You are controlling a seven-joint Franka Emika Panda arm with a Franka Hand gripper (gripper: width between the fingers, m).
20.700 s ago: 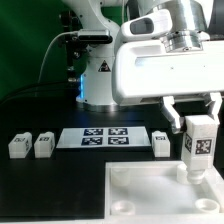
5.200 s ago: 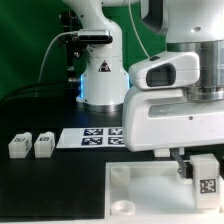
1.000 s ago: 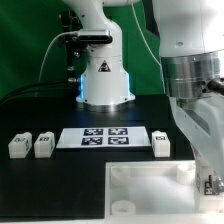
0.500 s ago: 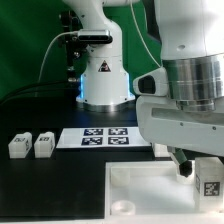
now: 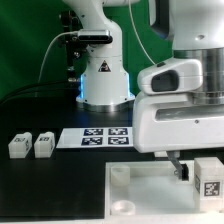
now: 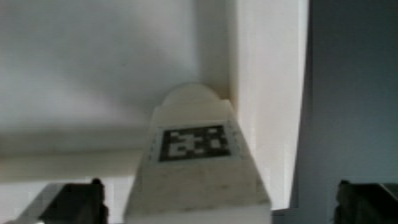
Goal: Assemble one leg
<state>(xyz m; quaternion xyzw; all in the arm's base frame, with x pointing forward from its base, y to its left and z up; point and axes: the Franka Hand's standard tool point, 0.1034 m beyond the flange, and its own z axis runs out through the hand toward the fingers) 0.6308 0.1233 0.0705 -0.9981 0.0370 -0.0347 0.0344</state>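
Observation:
A leg (image 5: 208, 178), a small white post with a black-and-white tag, stands upright at the near corner of the white panel (image 5: 140, 196) on the exterior view's right. My gripper (image 5: 200, 170) is over it. In the wrist view the leg (image 6: 196, 142) sits between my fingers (image 6: 75, 200), with a gap showing on each side, so the gripper (image 6: 219, 200) is open around it. The panel (image 6: 89, 80) lies under it. Two more legs (image 5: 18, 145) (image 5: 43, 145) lie on the exterior view's left.
The marker board (image 5: 95, 138) lies on the black table behind the panel. The robot base (image 5: 100, 75) stands at the back. My large wrist body (image 5: 185, 100) hides the table area to the marker board's right.
Over the last second my wrist has turned about the leg, so the gripper body now faces the camera broadside. The leg has stayed at the panel's corner.

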